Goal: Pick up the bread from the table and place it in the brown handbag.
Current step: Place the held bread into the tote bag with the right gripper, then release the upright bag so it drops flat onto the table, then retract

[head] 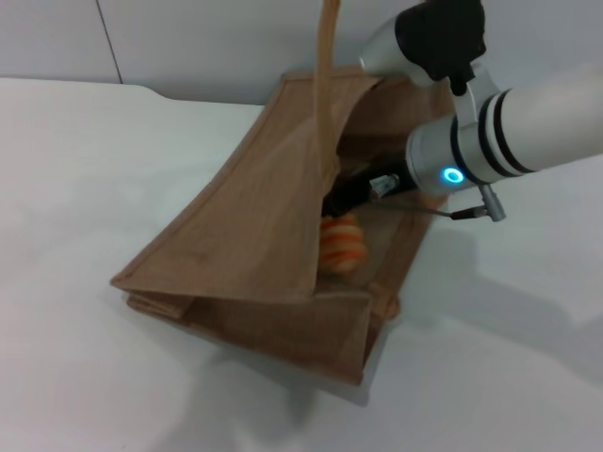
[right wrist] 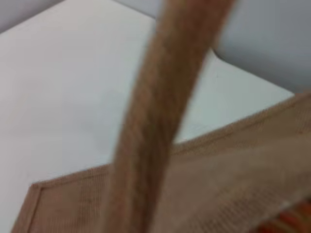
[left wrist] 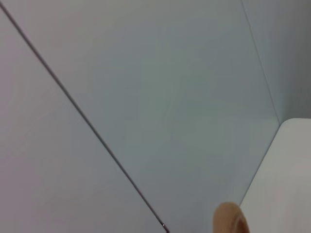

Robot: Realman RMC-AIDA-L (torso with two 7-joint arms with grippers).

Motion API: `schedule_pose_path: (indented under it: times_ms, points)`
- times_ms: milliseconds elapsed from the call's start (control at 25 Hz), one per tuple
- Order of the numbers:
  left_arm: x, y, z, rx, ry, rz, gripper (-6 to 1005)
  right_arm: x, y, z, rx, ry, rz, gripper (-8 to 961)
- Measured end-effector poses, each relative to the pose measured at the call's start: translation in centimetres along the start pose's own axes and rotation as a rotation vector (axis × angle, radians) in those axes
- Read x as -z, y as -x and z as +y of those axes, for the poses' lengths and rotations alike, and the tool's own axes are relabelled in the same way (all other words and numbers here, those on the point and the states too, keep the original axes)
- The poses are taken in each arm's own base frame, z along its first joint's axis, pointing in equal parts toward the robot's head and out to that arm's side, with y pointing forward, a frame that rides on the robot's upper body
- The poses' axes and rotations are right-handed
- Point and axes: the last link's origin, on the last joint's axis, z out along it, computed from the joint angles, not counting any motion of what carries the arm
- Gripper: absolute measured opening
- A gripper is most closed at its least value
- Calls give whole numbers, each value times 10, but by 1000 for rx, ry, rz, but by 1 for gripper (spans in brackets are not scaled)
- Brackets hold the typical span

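Bag (head: 245, 226) sits on the worktop (head: 85, 188), mouth opening toward my right side, left wall pulled up like a tent. One strap handle (head: 328, 56) runs straight up from the bag's top edge and out of the head view. I can't see my left gripper anywhere; the left wrist camera only gives me the wall (left wrist: 146, 97), a corner of the worktop (left wrist: 286, 179) and a tan strap end (left wrist: 231, 221) at the frame edge.

Right arm (head: 528, 122) comes in from the right, above the bag, forearm angled down into the bag's mouth. Right gripper (head: 344, 198) is inside the opening, dark, mostly hidden by the bag's raised wall. I cannot tell how far its fingers are open or whether they have hold of anything.

Bread (head: 342, 243) is inside the bag, just below the gripper, close to the front end of the opening. Orange stripes are clear in the head view. I can't say if the gripper is touching it or only right above it.

Right wrist camera: the strap (right wrist: 160, 121) crosses the frame close up, bag edge trim (right wrist: 73, 182) behind it, worktop (right wrist: 63, 73) beyond the bag. An orange patch (right wrist: 291, 218), probably the bread, shows at the corner of that frame.
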Motion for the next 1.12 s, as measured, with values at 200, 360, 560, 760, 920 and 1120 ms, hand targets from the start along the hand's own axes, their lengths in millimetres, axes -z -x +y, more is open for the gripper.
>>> schedule_pose_path:
  times_ms: [200,360,560,760,920,1120]
  points:
    - [1,8,-6,18,-20,-14,120,6,-10,-10,-33,-3,38,667]
    - [4,18,-14,51,-41,-25,120,17,-23,-28,-58,-45,92,669]
    - [7,35,-25,97,-71,-43,120,40,-38,-58,-122,-131,106,667]
    - [11,58,-38,164,-130,-25,120,71,-44,-86,-157,-262,29,669]
    - [16,78,-46,212,-184,9,120,92,-46,-103,-181,-362,-85,671]
    - [13,96,-50,303,-187,68,129,107,-52,-113,-197,-438,-186,671]
